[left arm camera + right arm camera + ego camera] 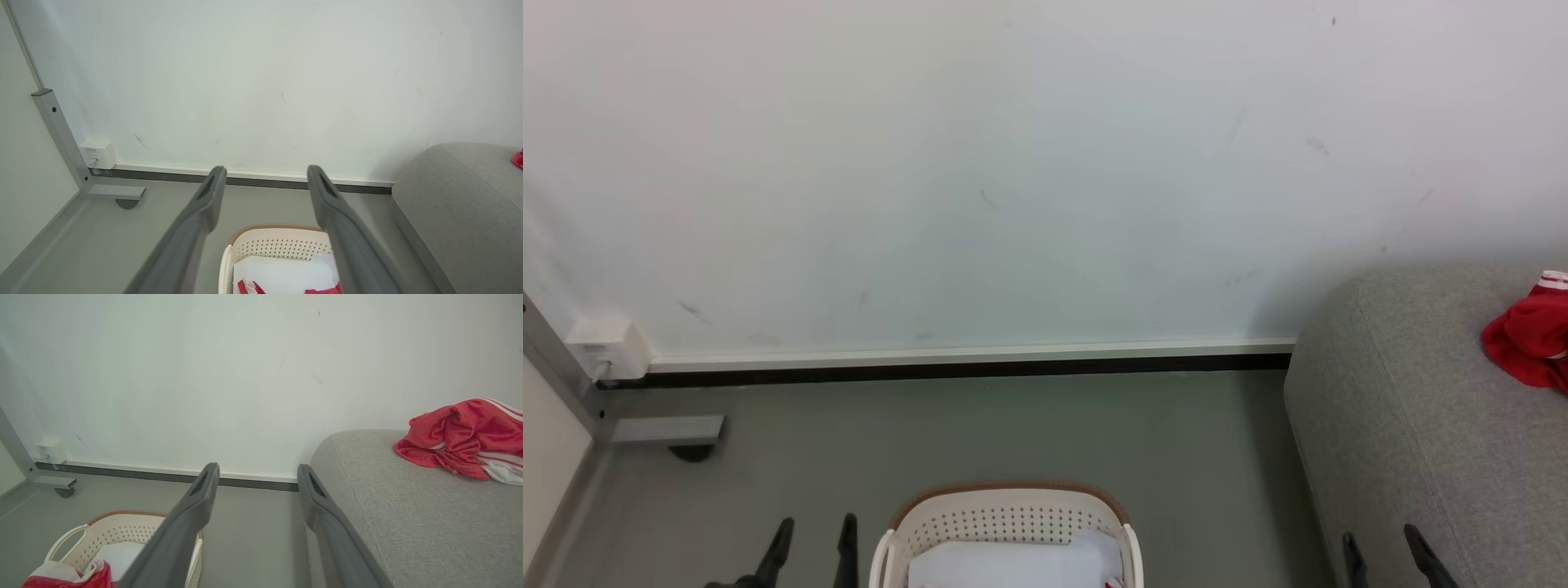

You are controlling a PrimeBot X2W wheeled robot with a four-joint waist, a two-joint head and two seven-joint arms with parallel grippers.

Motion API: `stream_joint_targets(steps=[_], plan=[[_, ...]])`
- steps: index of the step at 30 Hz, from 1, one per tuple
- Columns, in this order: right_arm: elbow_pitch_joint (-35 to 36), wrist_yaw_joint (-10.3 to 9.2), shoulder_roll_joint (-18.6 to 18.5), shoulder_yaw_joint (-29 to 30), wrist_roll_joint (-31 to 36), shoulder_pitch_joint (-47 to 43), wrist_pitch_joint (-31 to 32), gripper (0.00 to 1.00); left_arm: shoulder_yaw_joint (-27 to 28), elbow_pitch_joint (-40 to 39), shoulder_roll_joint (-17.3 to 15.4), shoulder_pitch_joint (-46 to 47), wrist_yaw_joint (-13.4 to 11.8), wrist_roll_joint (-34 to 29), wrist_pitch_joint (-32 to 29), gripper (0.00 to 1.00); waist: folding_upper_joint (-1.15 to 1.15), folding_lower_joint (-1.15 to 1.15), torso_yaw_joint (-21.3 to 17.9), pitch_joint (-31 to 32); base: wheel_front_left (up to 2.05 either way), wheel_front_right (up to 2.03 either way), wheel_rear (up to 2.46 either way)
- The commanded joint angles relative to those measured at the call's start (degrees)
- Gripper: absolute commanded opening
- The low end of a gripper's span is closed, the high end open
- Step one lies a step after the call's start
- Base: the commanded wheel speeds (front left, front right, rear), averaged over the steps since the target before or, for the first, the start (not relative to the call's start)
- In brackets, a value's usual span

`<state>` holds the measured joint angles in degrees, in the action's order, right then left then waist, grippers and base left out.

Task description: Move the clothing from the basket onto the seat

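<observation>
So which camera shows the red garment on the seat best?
The right wrist view: most of the garment shows on the seat. The head view crops it; the left wrist view catches a sliver.

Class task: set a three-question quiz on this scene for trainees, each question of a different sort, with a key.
1. True or false: the left pincer and the right pincer are both open and empty.
2. The basket stands on: A a table; B the floor; C a chair.
3. Fill in: some red clothing lies on the seat, more is in the ____.
Key: 1 true; 2 B; 3 basket.
</observation>
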<state>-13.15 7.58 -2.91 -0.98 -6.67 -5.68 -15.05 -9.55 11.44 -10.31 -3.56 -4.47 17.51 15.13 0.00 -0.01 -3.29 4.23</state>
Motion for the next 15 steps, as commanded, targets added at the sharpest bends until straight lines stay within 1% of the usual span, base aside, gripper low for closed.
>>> stream_joint_targets(steps=[1,5,11,15], plan=[[-0.32,-0.17,-0.02,-0.25,-0.32,-0.61,-0.17,1.0,0.36,0.23,0.13,-0.56,0.31,-1.18,0.02,1.0,0.0,0.01,-0.08,0.09,0.0,0.0,0.0],[-0.78,-0.17,-0.03,-1.45,-0.98,-0.8,-0.17,1.0,2.04,0.66,1.52,-0.84,1.85,-2.5,0.02,1.0,0.0,0.01,-0.44,0.2,0.0,0.0,0.0],[-0.68,-0.17,-0.03,-1.28,-0.38,0.43,-0.17,1.0,4.14,1.27,2.91,0.08,3.94,-4.6,0.02,1.0,0.0,0.01,-0.87,-0.43,0.0,0.0,0.0],[-0.33,-0.17,-0.02,-1.27,-0.14,1.2,-0.18,1.0,4.23,2.87,3.1,1.55,5.66,-5.67,0.02,1.0,0.0,0.01,-1.38,-1.47,0.0,0.0,0.0]])
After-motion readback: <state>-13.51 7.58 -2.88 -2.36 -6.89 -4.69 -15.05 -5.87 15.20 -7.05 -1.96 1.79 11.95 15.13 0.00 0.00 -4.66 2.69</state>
